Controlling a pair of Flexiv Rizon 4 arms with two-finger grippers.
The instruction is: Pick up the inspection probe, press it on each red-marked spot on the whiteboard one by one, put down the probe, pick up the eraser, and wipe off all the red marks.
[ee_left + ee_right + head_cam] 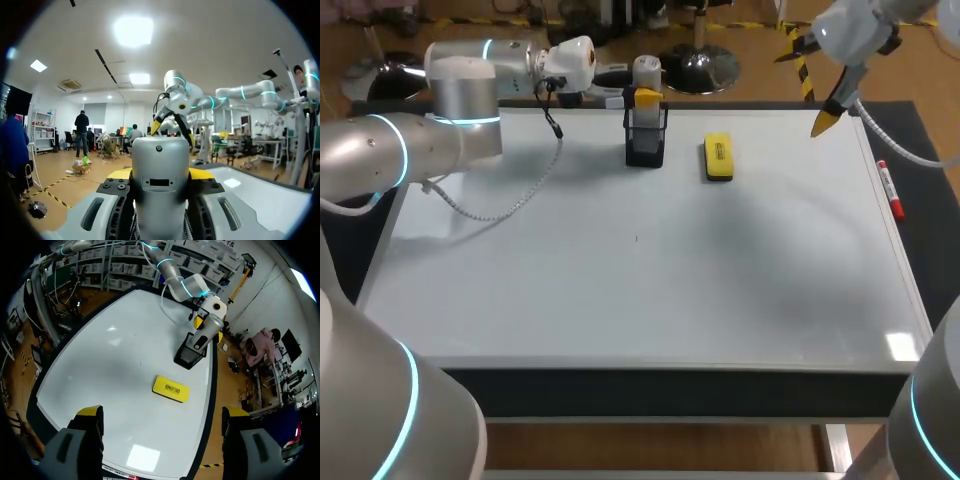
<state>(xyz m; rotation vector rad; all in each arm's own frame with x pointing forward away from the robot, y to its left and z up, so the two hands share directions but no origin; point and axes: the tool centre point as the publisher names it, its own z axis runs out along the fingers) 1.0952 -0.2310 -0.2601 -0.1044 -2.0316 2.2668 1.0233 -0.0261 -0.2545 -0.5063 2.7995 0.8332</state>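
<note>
The inspection probe (646, 70), a grey cylinder, stands upright in a black mesh holder (646, 143) at the back of the whiteboard (620, 290). My left gripper (647, 98) is shut on it from two sides. In the left wrist view the probe (160, 170) fills the space between the yellow fingertips (119, 174). The yellow eraser (718, 157) lies flat just right of the holder. My right gripper (825, 115) hangs open above the board's back right corner. From there it looks down on the eraser (171, 389) and the probe (202, 337). No red marks show on the board.
A red marker (890, 190) lies along the whiteboard's right edge. A grey cable (510, 205) droops from my left arm onto the back left of the board. A tiny dark speck (637, 238) sits near the board's middle.
</note>
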